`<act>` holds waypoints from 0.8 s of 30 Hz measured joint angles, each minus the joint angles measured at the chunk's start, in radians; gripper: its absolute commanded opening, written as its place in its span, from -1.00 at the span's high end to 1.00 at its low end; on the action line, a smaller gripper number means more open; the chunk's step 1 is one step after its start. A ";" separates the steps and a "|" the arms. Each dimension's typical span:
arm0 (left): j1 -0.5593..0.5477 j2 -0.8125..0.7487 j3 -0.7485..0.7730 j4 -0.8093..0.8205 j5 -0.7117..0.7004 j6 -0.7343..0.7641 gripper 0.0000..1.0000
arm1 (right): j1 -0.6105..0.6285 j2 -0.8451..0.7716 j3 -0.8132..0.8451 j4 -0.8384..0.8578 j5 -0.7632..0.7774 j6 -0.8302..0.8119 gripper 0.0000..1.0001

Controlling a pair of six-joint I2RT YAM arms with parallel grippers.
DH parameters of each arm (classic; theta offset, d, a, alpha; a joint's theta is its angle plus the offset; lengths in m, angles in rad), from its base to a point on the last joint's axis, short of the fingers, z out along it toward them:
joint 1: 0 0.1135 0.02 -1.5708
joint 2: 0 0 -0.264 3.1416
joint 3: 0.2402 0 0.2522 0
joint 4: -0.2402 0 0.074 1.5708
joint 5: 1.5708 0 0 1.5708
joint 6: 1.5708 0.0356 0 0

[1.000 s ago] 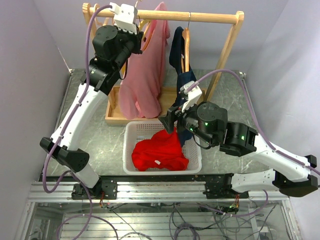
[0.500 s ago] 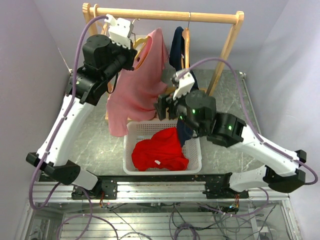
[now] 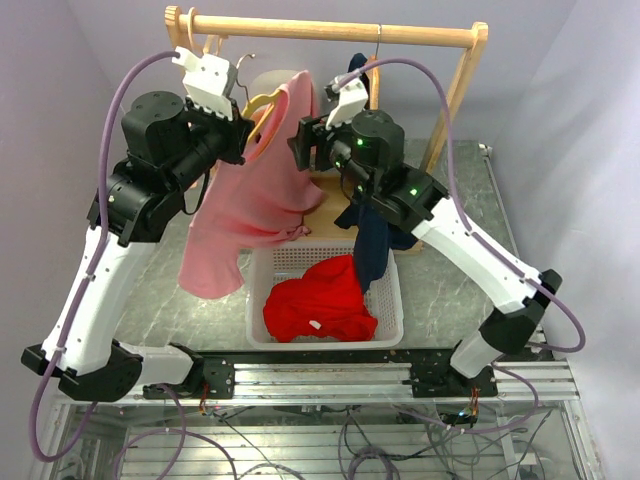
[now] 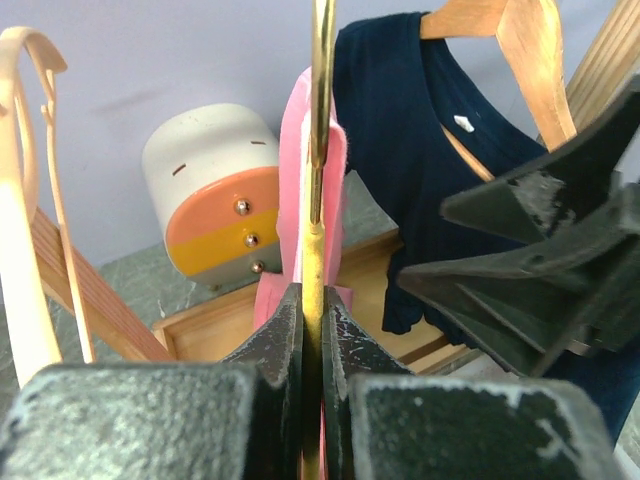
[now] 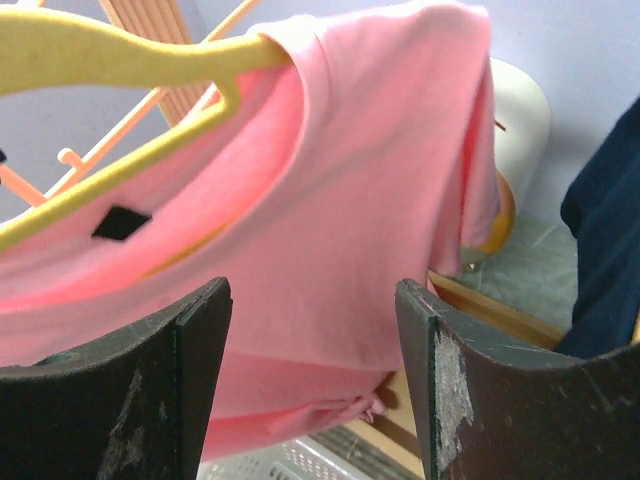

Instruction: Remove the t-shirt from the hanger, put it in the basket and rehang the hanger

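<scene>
A pink t-shirt (image 3: pixel 240 210) hangs on a yellow hanger (image 3: pixel 262 102), held in the air left of and below the wooden rail. My left gripper (image 3: pixel 238 128) is shut on the hanger; in the left wrist view its thin yellow bar (image 4: pixel 316 250) is clamped between the jaws of the left gripper (image 4: pixel 313 310), with the pink t-shirt (image 4: pixel 293 180) beyond. My right gripper (image 3: pixel 300 150) stands open at the shirt's right shoulder. In the right wrist view the right gripper (image 5: pixel 315 290) frames the pink t-shirt (image 5: pixel 350 200) and the yellow hanger (image 5: pixel 120 50), and it grips nothing.
A wooden clothes rack (image 3: pixel 330 30) spans the back. A navy t-shirt (image 3: pixel 372 250) hangs from it on a wooden hanger. A white basket (image 3: pixel 255 300) holding a red garment (image 3: pixel 320 300) sits near the front. A white and orange object (image 4: pixel 215 190) stands behind the rack.
My left arm pulled the hanger and pink shirt off the rail, leftward and toward the front. My right arm moved back from above the basket to the shirt's shoulder, jaws open.
</scene>
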 measured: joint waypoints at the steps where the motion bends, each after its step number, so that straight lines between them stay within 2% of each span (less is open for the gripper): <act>1: 0.000 0.000 -0.003 -0.006 0.003 -0.004 0.86 | 0.000 0.017 0.008 0.012 -0.011 -0.005 -0.30; 12: 0.000 -0.001 -0.017 -0.046 0.035 -0.029 0.86 | -0.007 0.108 0.059 0.090 -0.056 -0.014 -0.25; 24: 0.000 -0.015 -0.017 -0.077 0.063 -0.032 0.86 | -0.019 0.176 0.083 0.122 0.017 -0.017 -0.08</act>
